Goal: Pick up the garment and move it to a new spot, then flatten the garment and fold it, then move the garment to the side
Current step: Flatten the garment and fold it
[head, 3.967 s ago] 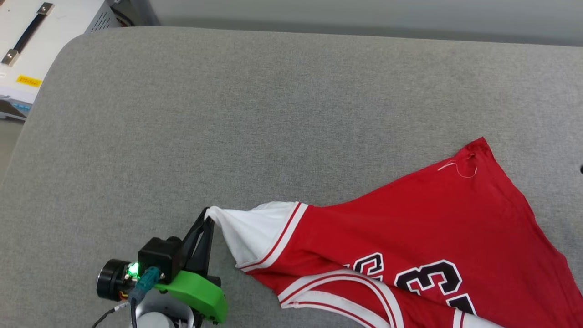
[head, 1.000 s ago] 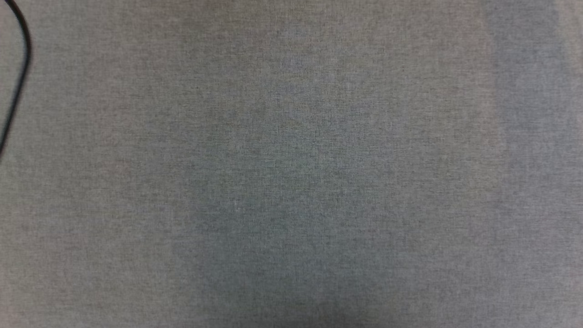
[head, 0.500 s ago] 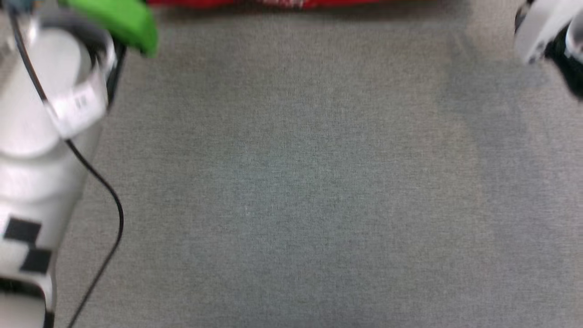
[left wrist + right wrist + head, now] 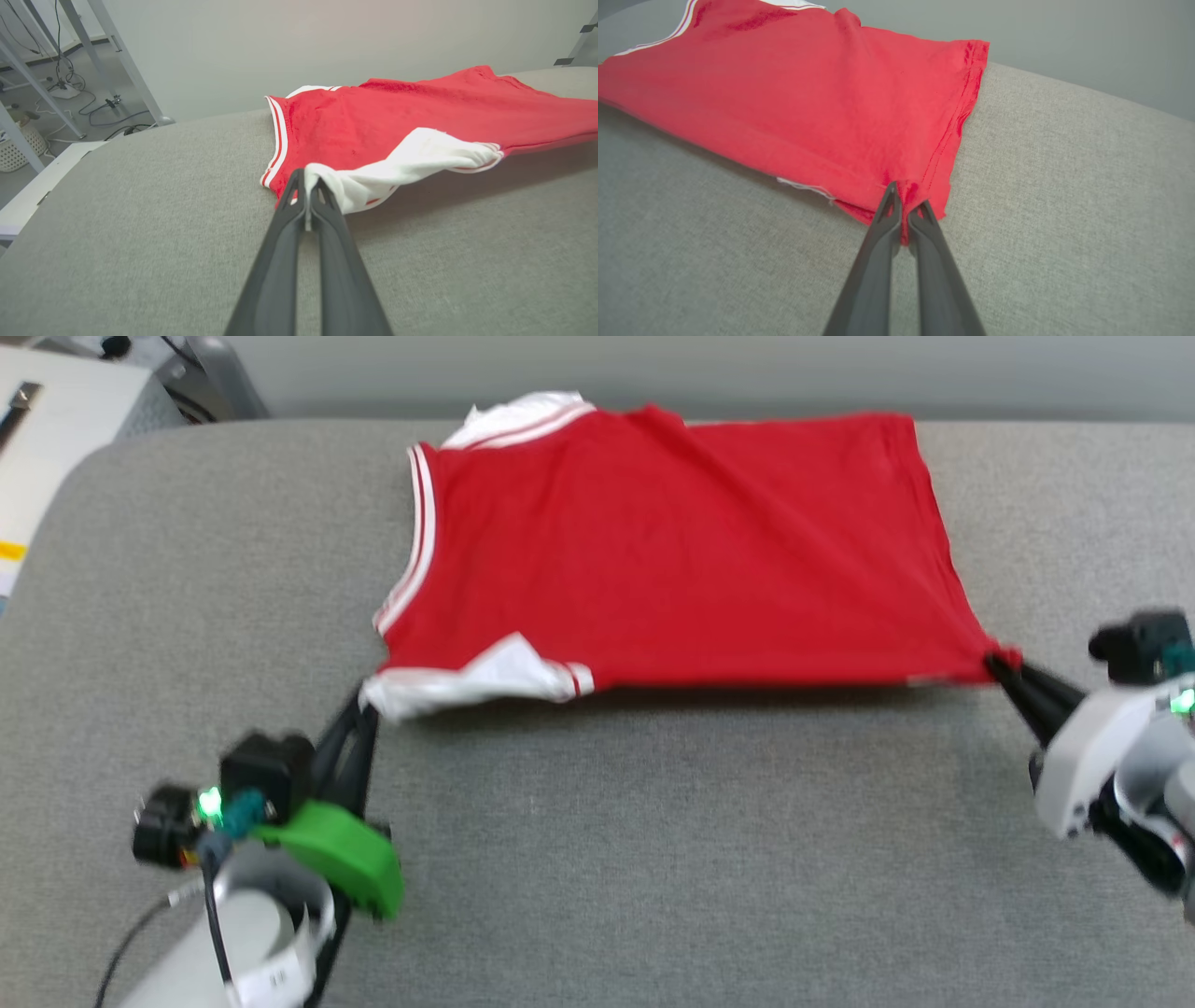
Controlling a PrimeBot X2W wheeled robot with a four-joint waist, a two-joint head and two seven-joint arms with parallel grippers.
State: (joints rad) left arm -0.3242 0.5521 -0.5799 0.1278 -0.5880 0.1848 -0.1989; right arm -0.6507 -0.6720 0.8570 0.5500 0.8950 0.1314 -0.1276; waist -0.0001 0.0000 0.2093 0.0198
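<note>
The left gripper [image 4: 365, 703] and right gripper [image 4: 998, 664] pinch garment [image 4: 672, 541] corners; beyond their fingertips lie the grey upholstered surface [image 4: 653, 859] and a pale wall [image 4: 233, 46].

- The shirt [image 4: 672, 541] is red, with white sleeves and red-and-white stripe trim [image 4: 415, 541] along its left edge; a plain red side faces up.
- It is spread wide across the far part of the grey fabric-covered table [image 4: 653, 859], its far edge close to the table's back edge.
- The near white sleeve [image 4: 485, 677] is crumpled, its tip pinched in the closed left gripper [image 4: 366, 702].
- The near right hem corner is pinched in the closed right gripper [image 4: 997, 663].
- The near edge runs taut between both grips, casting a shadow beneath.
</note>
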